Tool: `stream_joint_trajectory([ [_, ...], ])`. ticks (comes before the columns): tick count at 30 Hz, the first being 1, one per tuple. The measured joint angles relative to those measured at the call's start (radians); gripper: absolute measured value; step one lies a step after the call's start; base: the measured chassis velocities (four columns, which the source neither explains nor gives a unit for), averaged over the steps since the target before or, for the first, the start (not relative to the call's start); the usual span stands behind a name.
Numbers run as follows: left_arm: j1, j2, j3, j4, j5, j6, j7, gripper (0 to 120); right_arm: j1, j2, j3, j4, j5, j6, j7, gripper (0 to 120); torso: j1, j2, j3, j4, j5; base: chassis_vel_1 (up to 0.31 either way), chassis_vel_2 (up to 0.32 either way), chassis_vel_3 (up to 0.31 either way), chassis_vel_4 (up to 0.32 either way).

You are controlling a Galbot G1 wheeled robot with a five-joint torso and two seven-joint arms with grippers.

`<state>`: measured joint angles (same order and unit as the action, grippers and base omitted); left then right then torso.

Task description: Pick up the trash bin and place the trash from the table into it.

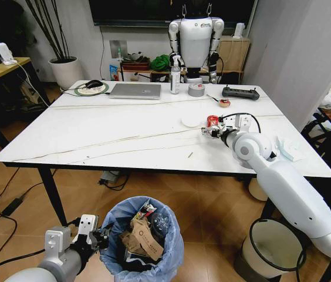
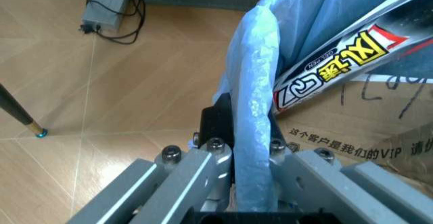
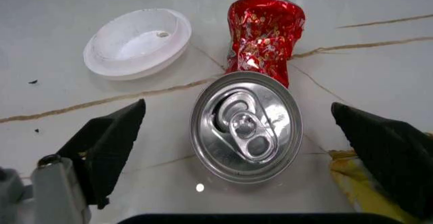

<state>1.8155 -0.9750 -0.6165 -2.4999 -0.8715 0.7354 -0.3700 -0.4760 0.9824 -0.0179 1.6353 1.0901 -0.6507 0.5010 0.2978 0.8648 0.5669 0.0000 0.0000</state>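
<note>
The right gripper (image 1: 212,130) reaches over the table (image 1: 124,138), a red can (image 1: 212,121) just at its tip. The left gripper (image 1: 98,239) touches the trash bin (image 1: 145,247) rim, the bin on its right side.

White glossy right arm shell (image 1: 294,194), grey elbow joint, black cable; grey metal left gripper (image 2: 254,183) with silver screw heads, black pads.

"VIP" amid Chinese print on cardboard (image 2: 365,133), Chinese characters on wrapper (image 2: 338,67)

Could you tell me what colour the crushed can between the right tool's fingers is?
Red with a silver top; the crushed can shows best in the right wrist view.
</note>
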Motion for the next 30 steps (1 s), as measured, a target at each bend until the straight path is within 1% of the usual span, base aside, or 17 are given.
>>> stream_joint_trajectory([
  [1, 0.0, 0.0, 0.0, 0.0, 0.0, 0.0, 0.0, 0, 0.0, 0.0, -0.001, -0.001, -0.002, 0.001, 0.0, 90, 0.0, 0.0, 0.0, 0.0, 0.0, 0.0, 0.0, 0.0, 0.0],
  [2, 0.0, 0.0, 0.0, 0.0, 0.0, 0.0, 0.0, 0, 0.0, 0.0, -0.001, -0.001, -0.002, 0.001, 0.0, 90, 0.0, 0.0, 0.0, 0.0, 0.0, 0.0, 0.0, 0.0, 0.0],
  [4, 0.0, 0.0, -0.001, 0.0, 0.0, 0.0, 0.0, 0, 0.0, 0.001, -0.001, -0.003, -0.005, 0.001, -0.001, 82, 0.0, 0.0, 0.0, 0.0, 0.0, 0.0, 0.0, 0.0, 0.0],
  [5, 0.0, 0.0, -0.001, 0.0, 0.0, 0.0, 0.0, 0, 0.0, 0.001, -0.002, -0.003, -0.006, 0.001, -0.001, 81, 0.0, 0.0, 0.0, 0.0, 0.0, 0.0, 0.0, 0.0, 0.0],
  [7, 0.0, 0.0, -0.002, 0.0, -0.001, 0.0, 0.0, 0, -0.002, 0.002, -0.003, -0.003, -0.013, 0.002, -0.001, 71, 0.0, 0.0, 0.0, 0.0001, 0.0, 0.0, 0.0, 0.0, 0.0],
  [8, 0.0, 0.0, -0.002, 0.0, -0.001, 0.0, 0.0, 0, -0.003, 0.002, -0.003, -0.004, -0.016, 0.003, -0.002, 69, 0.0, 0.0, 0.0, 0.0001, 0.0, 0.0, 0.0, 0.0, 0.0],
  [9, 0.0, 0.001, -0.002, 0.0, -0.002, 0.0, 0.0, 0, -0.006, 0.002, -0.004, -0.004, -0.021, 0.004, -0.004, 61, 0.0, 0.0, 0.0, 0.0, 0.0, 0.0, 0.0, 0.0, 0.0],
  [10, 0.0, 0.001, -0.002, 0.0, -0.002, 0.0, 0.0, 0, -0.006, 0.002, -0.004, -0.004, -0.021, 0.004, -0.004, 61, 0.0, 0.0, 0.0, 0.0, 0.0, 0.0, 0.0, 0.0, 0.0],
  [12, -0.001, 0.003, -0.003, 0.0, -0.004, 0.0, 0.0, 0, -0.008, 0.002, -0.005, -0.004, -0.029, 0.007, -0.004, 52, 0.0, 0.0, 0.0, 0.0, 0.0, 0.0, 0.0, 0.0, 0.0],
  [14, -0.002, 0.004, -0.003, 0.0, -0.006, 0.0, 0.0, 0, -0.008, 0.002, -0.006, -0.003, -0.039, 0.014, -0.004, 48, 0.0, 0.0, 0.0, 0.0, 0.0, 0.0, 0.0, 0.0, 0.0],
  [25, -0.014, 0.006, -0.003, 0.0, -0.01, 0.0, 0.0, 0, -0.007, -0.008, 0.015, 0.053, -0.048, 0.03, -0.001, 47, 0.0, 0.0, 0.0, 0.0, 0.0001, 0.0, 0.0, 0.0, 0.0],
  [28, -0.018, 0.007, -0.002, 0.0, -0.011, 0.0, -0.001, 0, -0.007, -0.028, 0.043, 0.137, -0.015, 0.032, -0.002, 47, 0.0, 0.0, 0.0, 0.0001, 0.0, 0.0, 0.0, 0.0, 0.0],
  [30, -0.022, 0.008, 0.0, 0.0, -0.012, 0.0, -0.001, 0, -0.016, -0.059, 0.07, 0.234, 0.043, 0.039, -0.044, 47, 0.0, 0.0, 0.0, 0.0002, -0.0001, 0.0, 0.0, 0.0, 0.0],
])
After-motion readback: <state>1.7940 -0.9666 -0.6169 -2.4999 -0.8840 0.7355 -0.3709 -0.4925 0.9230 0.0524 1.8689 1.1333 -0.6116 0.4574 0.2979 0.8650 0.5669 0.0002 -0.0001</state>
